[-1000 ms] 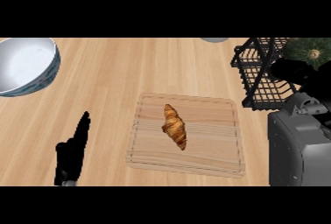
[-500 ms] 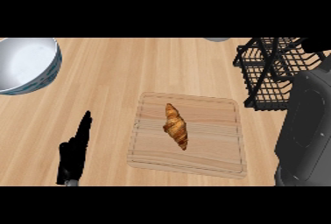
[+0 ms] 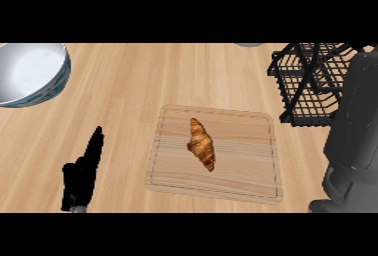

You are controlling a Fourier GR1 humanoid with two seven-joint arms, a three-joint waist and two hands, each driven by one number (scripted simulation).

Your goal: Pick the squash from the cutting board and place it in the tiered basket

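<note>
No squash shows anywhere in the head view. The wooden cutting board [image 3: 247, 132] lies at the middle and carries only a brown croissant [image 3: 201, 146]. At the upper right stands the black wire tiered basket [image 3: 304, 82]. My right forearm [image 3: 354, 135] rises along the right edge and covers the basket's right part. Its hand lies past the picture's top right corner and is hidden. My left hand [image 3: 81, 172] rests open at the lower left, fingers straight and pointing away, left of the board and apart from it.
A large white bowl with a blue outside [image 3: 29, 70] sits at the upper left corner. A small grey object [image 3: 251, 44] peeks in at the top edge, left of the basket. Bare wooden counter [image 3: 148, 75] stretches between bowl and basket.
One second ago my right hand showed at the top right holding something green beside the basket. The forearm has since swung over the basket, and hand and green thing are out of sight.
</note>
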